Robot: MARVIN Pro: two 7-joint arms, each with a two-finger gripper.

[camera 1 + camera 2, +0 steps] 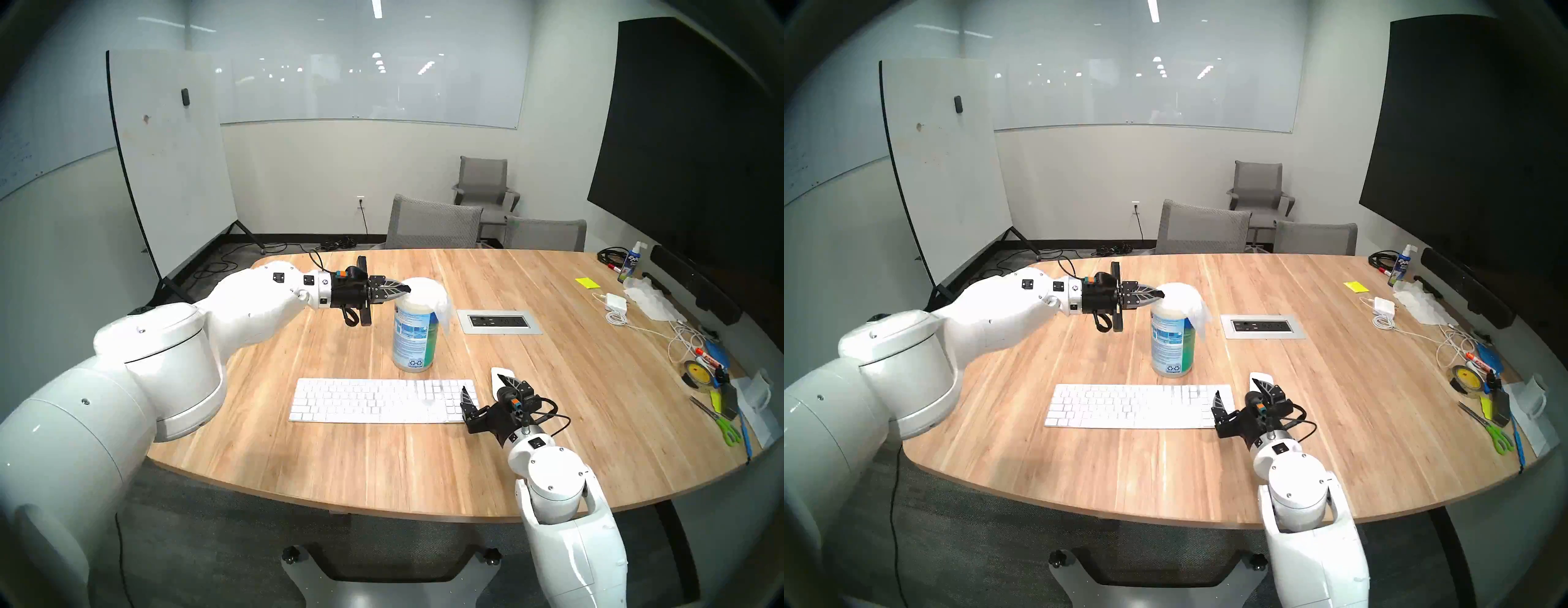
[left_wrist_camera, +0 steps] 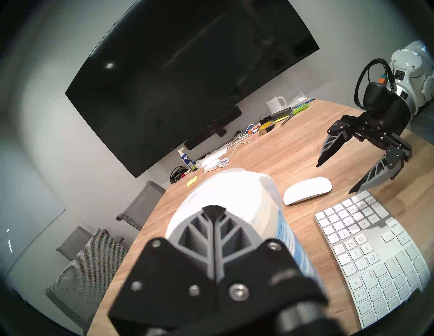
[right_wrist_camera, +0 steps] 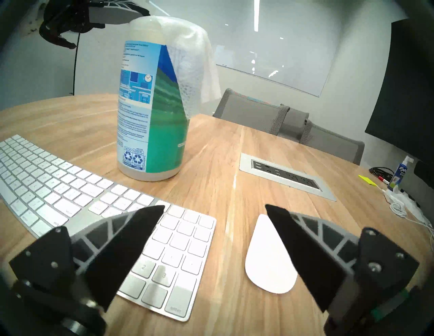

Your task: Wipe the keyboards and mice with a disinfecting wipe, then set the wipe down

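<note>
A white keyboard (image 1: 373, 399) (image 3: 70, 187) lies near the table's front edge. Just right of it sits a white mouse (image 1: 500, 375) (image 2: 307, 190) (image 3: 265, 258). Behind the keyboard a blue-green-labelled canister (image 1: 413, 339) (image 3: 150, 117) stands upright. A white wipe (image 1: 428, 293) (image 2: 234, 194) (image 3: 187, 58) covers its top and hangs down its right side. My left gripper (image 1: 407, 289) (image 2: 212, 208) reaches in level from the left, shut on the wipe's near top edge. My right gripper (image 1: 483, 382) (image 3: 214, 207) hovers open, one finger over the keyboard's number pad and the other over the mouse.
A grey outlet panel (image 1: 499, 320) is set into the table right of the canister. The far right edge holds a power adapter (image 1: 615, 302) with cable, a tissue pile (image 1: 649, 301), a spray bottle (image 1: 630, 263), tape (image 1: 695, 371) and scissors (image 1: 725, 429). Grey chairs (image 1: 432, 223) stand behind the table.
</note>
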